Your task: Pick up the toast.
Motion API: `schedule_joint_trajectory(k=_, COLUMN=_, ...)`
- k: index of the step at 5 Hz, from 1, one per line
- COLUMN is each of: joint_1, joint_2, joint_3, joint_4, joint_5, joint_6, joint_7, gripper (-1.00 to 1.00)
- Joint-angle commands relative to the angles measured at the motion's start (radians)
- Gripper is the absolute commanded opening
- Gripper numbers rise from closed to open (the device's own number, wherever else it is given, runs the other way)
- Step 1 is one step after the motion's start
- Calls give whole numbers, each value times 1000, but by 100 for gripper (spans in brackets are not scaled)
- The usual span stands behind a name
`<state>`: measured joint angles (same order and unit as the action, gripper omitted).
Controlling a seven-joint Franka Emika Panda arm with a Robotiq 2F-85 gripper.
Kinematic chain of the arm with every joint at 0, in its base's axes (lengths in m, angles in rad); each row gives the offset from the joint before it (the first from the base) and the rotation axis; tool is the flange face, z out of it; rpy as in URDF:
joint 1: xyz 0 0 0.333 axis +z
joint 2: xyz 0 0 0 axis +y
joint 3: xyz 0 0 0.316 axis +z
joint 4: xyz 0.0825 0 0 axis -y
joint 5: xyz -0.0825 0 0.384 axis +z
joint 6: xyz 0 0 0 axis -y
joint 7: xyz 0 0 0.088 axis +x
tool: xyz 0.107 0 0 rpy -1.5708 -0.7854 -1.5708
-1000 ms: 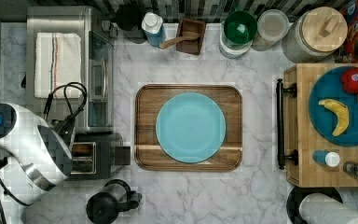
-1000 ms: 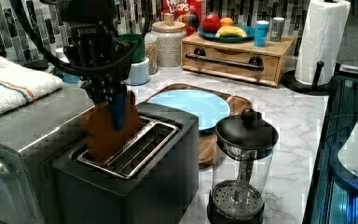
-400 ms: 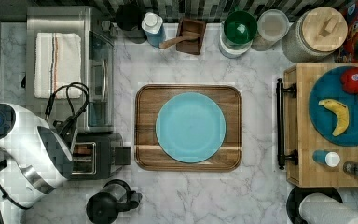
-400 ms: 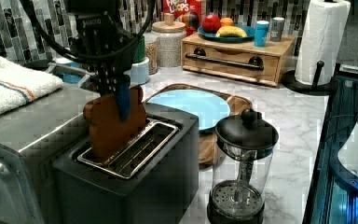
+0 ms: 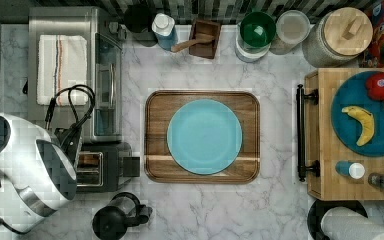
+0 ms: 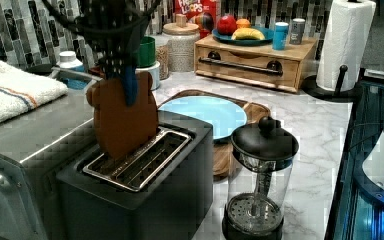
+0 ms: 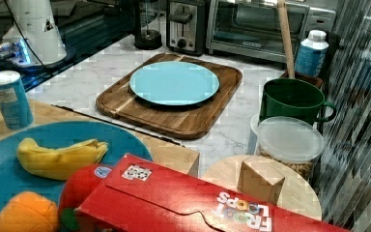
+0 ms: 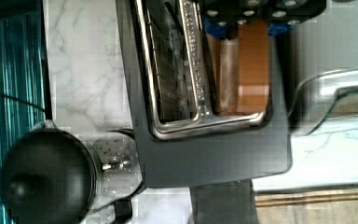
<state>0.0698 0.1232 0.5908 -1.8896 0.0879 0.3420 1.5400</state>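
Marble table, toaster [image 6: 145, 175] at the top view's 8 o'clock: the toast [image 6: 125, 117], clamped in the gripper [image 6: 129, 82] jaws, has risen further from the slot, nearly clear, so the lift is well underway

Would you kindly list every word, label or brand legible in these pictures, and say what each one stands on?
"FROOT LOOPS", upside down in the right view, on the red cardboard cereal box.
"LOOPS", on the same box in the left view.
The square sticker on the box carries a code, not readable.
The round sticker on the red fruit: too blurred.
The blue cylindrical can: label unreadable.
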Motion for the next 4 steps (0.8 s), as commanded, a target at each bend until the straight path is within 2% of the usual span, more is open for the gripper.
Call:
schedule_joint_trajectory(k=1, joint_1=-108, joint_2=-176, joint_3=-26, joint_4=108, joint_5=140, joint_6=-96, joint_7=-288, gripper=-100)
schedule_joint_trajectory(k=2, joint_1=-172, joint_2=-256, joint_3=-105, joint_4=0, joint_5=167, joint_6=-88, joint_7=-417, gripper=-100)
schedule_joint_trajectory(k=4, joint_1=-239, joint_2=-335, joint_3=-287, joint_4=-171, joint_5=149, joint_6=-19, joint_7=-659, gripper=-100)
